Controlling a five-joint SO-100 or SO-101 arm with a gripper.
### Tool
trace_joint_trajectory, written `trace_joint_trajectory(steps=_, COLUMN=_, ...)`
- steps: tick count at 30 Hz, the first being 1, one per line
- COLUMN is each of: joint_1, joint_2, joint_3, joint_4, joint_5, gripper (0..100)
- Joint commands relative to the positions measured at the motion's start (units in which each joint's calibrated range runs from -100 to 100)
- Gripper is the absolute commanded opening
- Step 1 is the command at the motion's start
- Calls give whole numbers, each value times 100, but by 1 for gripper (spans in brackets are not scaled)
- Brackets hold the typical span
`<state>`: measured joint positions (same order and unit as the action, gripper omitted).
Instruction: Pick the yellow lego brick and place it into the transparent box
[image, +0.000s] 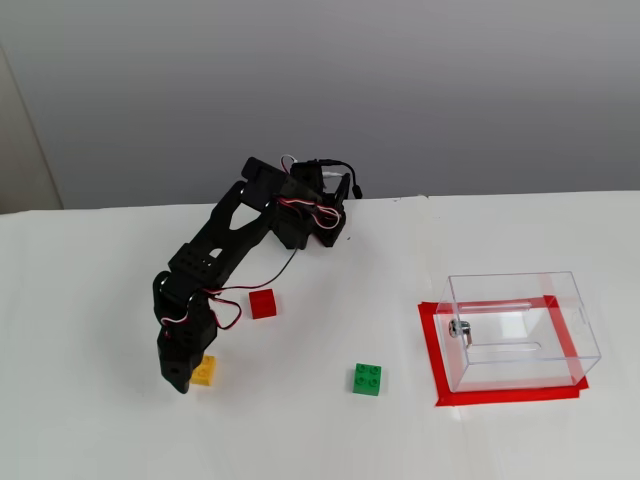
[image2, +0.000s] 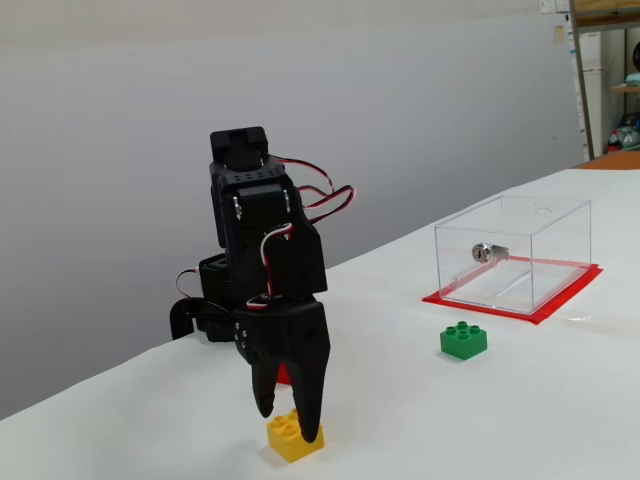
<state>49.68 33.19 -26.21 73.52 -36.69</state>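
The yellow lego brick (image2: 296, 438) sits on the white table (image2: 520, 400) at lower centre-left of a fixed view. The black gripper (image2: 290, 428) straddles it, fingers spread on either side, not yet clamped. The transparent box (image2: 513, 254) stands well apart, right, on red tape (image: 432, 360).

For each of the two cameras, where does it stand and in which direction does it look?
A fixed view: high, opposite the arm's base, looking down on the table; whole arm visible, gripper over the yellow lego brick, transparent box at right.
A fixed view: raised above the table, looking down at a slant, from the side; gripper in front, straddling the yellow lego brick, box farther back at right.
Shared: arm, brick, box, green brick, red cube.
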Motion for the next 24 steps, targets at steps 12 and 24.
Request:
trace_joint_trajectory(steps=12, joint_1=-10, joint_2=274, joint_3=-136, joint_4=-41, joint_5=21, gripper=33)
trace_joint_trajectory(steps=24, joint_1=12, joint_2=478, joint_3=-136, joint_4=-24, joint_5=115, gripper=14)
